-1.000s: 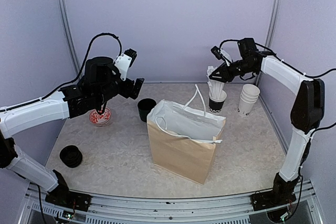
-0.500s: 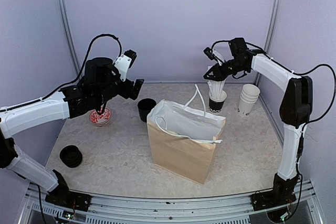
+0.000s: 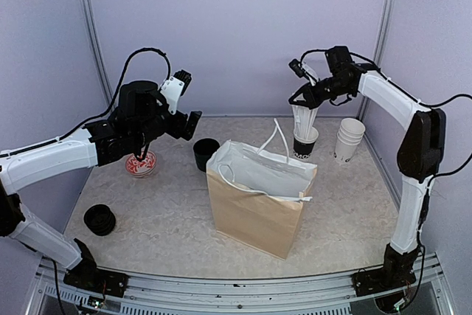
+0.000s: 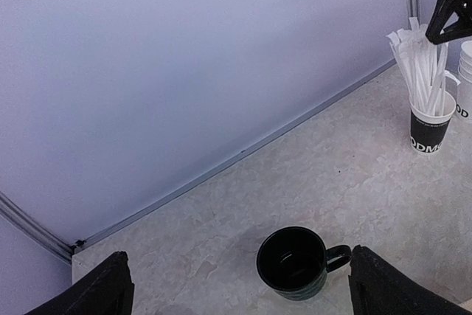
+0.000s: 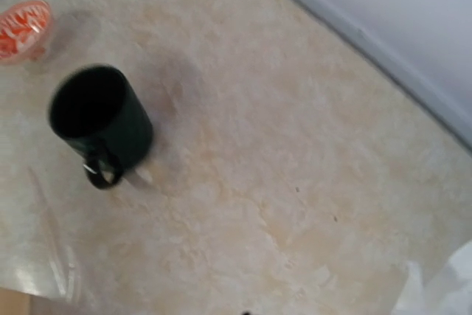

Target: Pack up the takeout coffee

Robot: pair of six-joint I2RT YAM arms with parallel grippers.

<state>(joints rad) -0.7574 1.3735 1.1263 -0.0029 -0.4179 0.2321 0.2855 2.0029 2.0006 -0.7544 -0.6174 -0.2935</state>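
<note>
At two o'clock on the counter (image 3: 162,212), my right claw (image 3: 297,101) sits closed among straws (image 3: 302,117); lifting carelessly could topple their cup (image 3: 305,145).

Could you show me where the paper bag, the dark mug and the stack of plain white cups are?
paper bag (image 3: 254,215), top view, its brown front face.
dark mug (image 4: 293,262), left wrist view, its hollow inside.
stack of white cups (image 3: 348,144), top view, the outermost cup's side.
</note>
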